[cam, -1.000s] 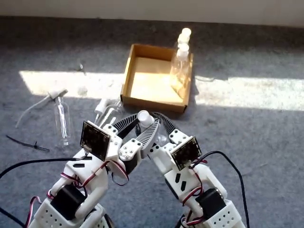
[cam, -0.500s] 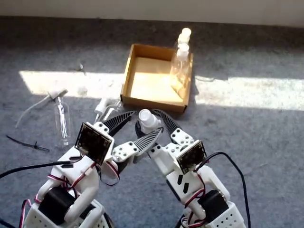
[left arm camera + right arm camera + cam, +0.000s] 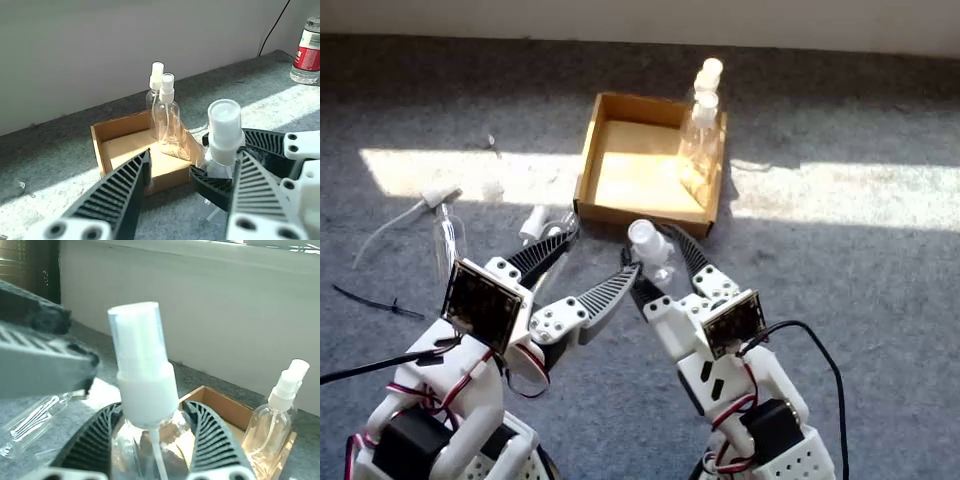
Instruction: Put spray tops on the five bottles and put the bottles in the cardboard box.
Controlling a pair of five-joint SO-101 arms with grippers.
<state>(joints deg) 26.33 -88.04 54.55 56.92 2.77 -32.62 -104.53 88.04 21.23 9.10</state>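
Grey carpet [image 3: 840, 300] covers the floor below a pale wall, with a band of sunlight across the middle.

High view: the cardboard box [image 3: 588, 170] sits at upper centre, and the two capped bottles [image 3: 700, 140] stand upright against its right wall. Just below the box, the right gripper [image 3: 652, 250] is clamped on the held bottle [image 3: 645, 238], which is upright with its spray top on. To its left, the left gripper [image 3: 604, 252] gapes wide and holds nothing. A loose bottle [image 3: 450, 245] lies at the left of the frame. Another bottle [image 3: 552, 232] lies by the left gripper's upper finger.

Left wrist view: the left gripper [image 3: 192, 157] frames the box [image 3: 107, 145] and the capped pair [image 3: 167, 120] at centre. The held bottle [image 3: 224, 130] stands at right, apart from the left fingers. In the top right corner a labelled bottle [image 3: 307, 47] carries a red label, its print too small to make out.

Right wrist view: the right gripper [image 3: 152, 407] pinches the held bottle [image 3: 145, 390] on its clear body, just under the white collar.

The bottle looks light, thin-walled and smooth, so it would likely flex or slip under a hard squeeze. The shoulder under the collar seems the safest hold, not the cap. No writing shows on the clear bottles.
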